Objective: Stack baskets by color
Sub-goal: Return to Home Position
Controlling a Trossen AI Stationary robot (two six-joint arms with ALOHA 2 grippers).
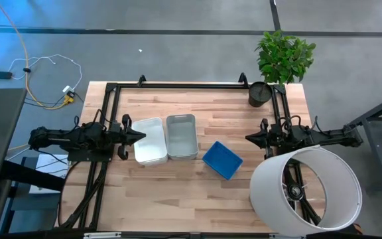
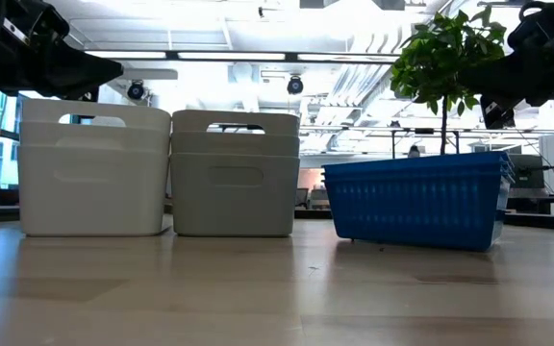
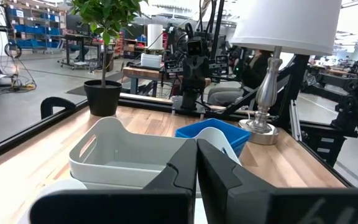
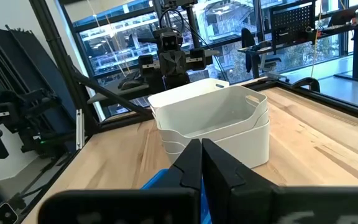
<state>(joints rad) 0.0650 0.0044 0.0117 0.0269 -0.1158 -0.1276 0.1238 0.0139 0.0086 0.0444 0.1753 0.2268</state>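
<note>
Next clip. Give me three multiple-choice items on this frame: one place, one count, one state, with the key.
1. Which basket stack stands between the other two? A white; B translucent grey; C blue.
2. How many basket stacks stand on the table? A two; B three; C five.
3. The left gripper is: A shut, empty; B shut on a blue basket; C wide open.
Key: B, grey stack sits between white stack and blue stack; B, one per colour; A, fingers meet on nothing, like the right gripper.
</note>
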